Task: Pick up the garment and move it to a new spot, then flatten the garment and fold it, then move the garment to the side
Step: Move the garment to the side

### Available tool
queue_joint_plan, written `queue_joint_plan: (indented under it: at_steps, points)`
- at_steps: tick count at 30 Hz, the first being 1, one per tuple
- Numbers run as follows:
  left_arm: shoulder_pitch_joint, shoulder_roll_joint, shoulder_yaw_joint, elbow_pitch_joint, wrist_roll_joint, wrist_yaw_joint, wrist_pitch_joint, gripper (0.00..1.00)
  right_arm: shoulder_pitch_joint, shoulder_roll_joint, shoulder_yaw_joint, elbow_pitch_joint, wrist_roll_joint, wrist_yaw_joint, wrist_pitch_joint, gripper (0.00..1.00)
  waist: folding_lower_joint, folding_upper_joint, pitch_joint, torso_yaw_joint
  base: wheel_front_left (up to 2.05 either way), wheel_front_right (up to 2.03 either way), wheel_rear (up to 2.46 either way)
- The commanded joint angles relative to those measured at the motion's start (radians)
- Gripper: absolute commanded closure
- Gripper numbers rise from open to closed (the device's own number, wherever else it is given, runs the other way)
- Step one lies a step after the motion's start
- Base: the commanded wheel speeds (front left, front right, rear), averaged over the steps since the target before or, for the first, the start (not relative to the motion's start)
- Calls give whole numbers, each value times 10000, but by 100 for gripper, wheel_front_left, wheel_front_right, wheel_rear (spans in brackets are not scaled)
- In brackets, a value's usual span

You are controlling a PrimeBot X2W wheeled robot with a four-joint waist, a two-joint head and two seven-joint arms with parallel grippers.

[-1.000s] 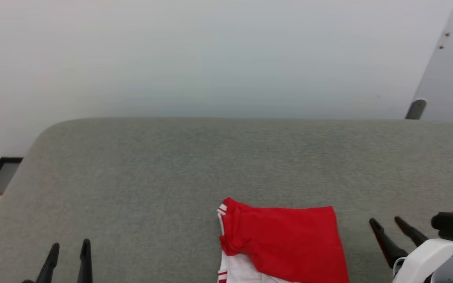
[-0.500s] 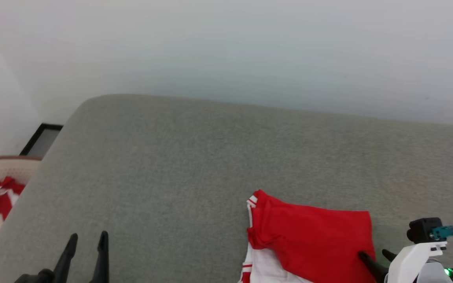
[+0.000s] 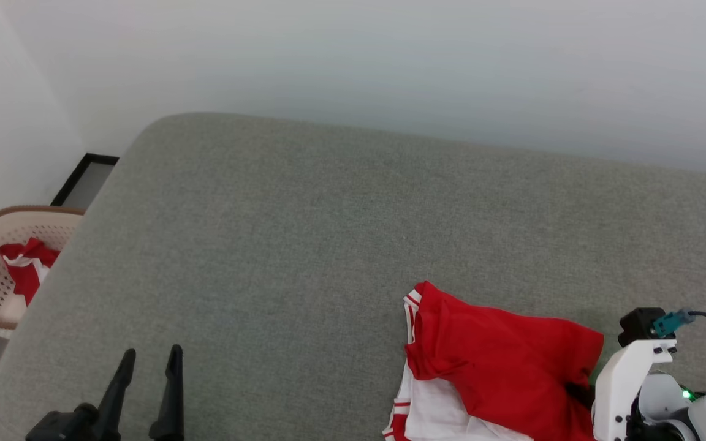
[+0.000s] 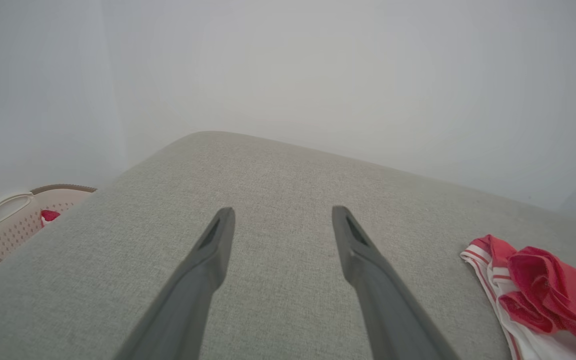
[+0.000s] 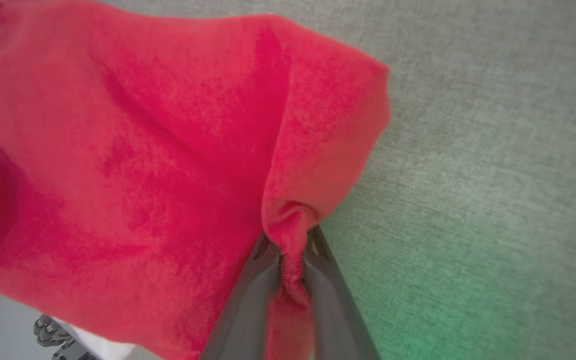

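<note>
The garment point(image 3: 500, 361), red with white sleeves and striped trim, lies folded at the near right of the grey cushion point(image 3: 328, 233). Its right edge is bunched and raised a little. My right gripper point(image 3: 576, 392) is shut on that edge; the right wrist view shows a pinch of the garment point(image 5: 143, 150) between the two dark fingers of the right gripper point(image 5: 290, 240). My left gripper point(image 3: 148, 361) stands open over bare cushion at the near left, well apart from the cloth. In the left wrist view the left gripper point(image 4: 283, 212) has nothing between its fingers, and the garment point(image 4: 543, 285) lies far to the right.
A beige perforated basket point(image 3: 28, 212) stands on the floor off the cushion's left edge, with a small red-and-white cloth bundle point(image 3: 25, 266) inside. A white wall runs behind the cushion. A dark-framed panel point(image 3: 83, 177) lies on the floor by the far left corner.
The head camera has swung left, bringing the basket into view. My right gripper has come in from the right onto the garment's right edge and shut on it, bunching that edge up. The left gripper stays open.
</note>
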Motion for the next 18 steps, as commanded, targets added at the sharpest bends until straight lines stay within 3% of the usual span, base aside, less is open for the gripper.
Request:
queue_joint_plan:
  at_steps: [1, 18]
  points:
    - [-95, -25, 0, 33, -38, -25, -43, 0, 60, 52, 179, 165, 82, -4, 68, 100, 0, -1, 52, 15, 0, 0, 0]
    - [-368, 37, -92, 173, 50, -41, -148, 0, -1276, -1537, 1369, -1606, 126, -7, 341, 100, 0, -1, 52, -604, 0, 0, 0]
